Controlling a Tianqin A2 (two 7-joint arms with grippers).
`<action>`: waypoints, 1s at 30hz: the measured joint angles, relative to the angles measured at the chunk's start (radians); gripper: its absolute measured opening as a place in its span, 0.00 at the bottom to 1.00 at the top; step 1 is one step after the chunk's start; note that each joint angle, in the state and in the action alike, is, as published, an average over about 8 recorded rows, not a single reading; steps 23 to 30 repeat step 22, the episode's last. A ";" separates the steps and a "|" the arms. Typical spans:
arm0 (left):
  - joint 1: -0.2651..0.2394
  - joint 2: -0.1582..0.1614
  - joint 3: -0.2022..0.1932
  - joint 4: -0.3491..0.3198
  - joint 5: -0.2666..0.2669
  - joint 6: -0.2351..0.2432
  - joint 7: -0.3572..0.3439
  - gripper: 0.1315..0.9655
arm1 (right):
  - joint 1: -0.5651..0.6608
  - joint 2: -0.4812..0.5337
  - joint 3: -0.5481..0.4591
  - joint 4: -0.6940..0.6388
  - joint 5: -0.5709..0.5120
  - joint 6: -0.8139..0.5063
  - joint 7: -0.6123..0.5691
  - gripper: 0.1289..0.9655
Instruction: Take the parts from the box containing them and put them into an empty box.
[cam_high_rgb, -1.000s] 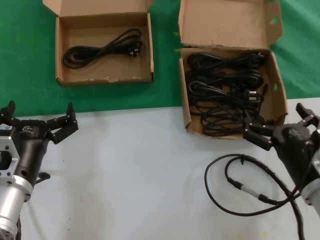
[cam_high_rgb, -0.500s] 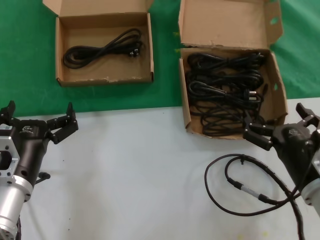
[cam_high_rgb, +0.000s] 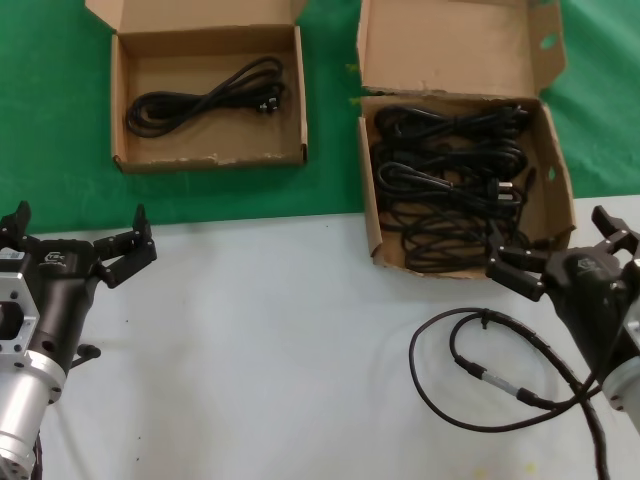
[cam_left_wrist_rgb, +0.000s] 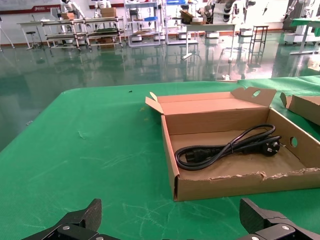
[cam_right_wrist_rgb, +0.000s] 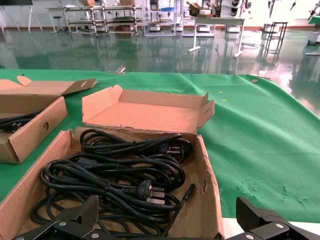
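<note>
The smaller cardboard box (cam_high_rgb: 210, 158) sits at the far left on green cloth with one coiled black power cord (cam_high_rgb: 205, 95) inside; both show in the left wrist view, the box (cam_left_wrist_rgb: 240, 185) and the cord (cam_left_wrist_rgb: 225, 147). The larger box (cam_high_rgb: 450, 50) at the far right holds several coiled cords (cam_high_rgb: 445, 190), also seen in the right wrist view (cam_right_wrist_rgb: 115, 175). My left gripper (cam_high_rgb: 80, 228) is open and empty over the white table, short of the smaller box. My right gripper (cam_high_rgb: 552, 242) is open and empty at the larger box's near right corner (cam_right_wrist_rgb: 207, 200).
A thin black looped cable with a silver connector (cam_high_rgb: 480, 375) lies on the white table (cam_high_rgb: 260, 340) by my right arm. Green cloth (cam_high_rgb: 60, 120) covers the far half of the table. The two boxes stand side by side with a gap between them.
</note>
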 joint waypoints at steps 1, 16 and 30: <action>0.000 0.000 0.000 0.000 0.000 0.000 0.000 1.00 | 0.000 0.000 0.000 0.000 0.000 0.000 0.000 1.00; 0.000 0.000 0.000 0.000 0.000 0.000 0.000 1.00 | 0.000 0.000 0.000 0.000 0.000 0.000 0.000 1.00; 0.000 0.000 0.000 0.000 0.000 0.000 0.000 1.00 | 0.000 0.000 0.000 0.000 0.000 0.000 0.000 1.00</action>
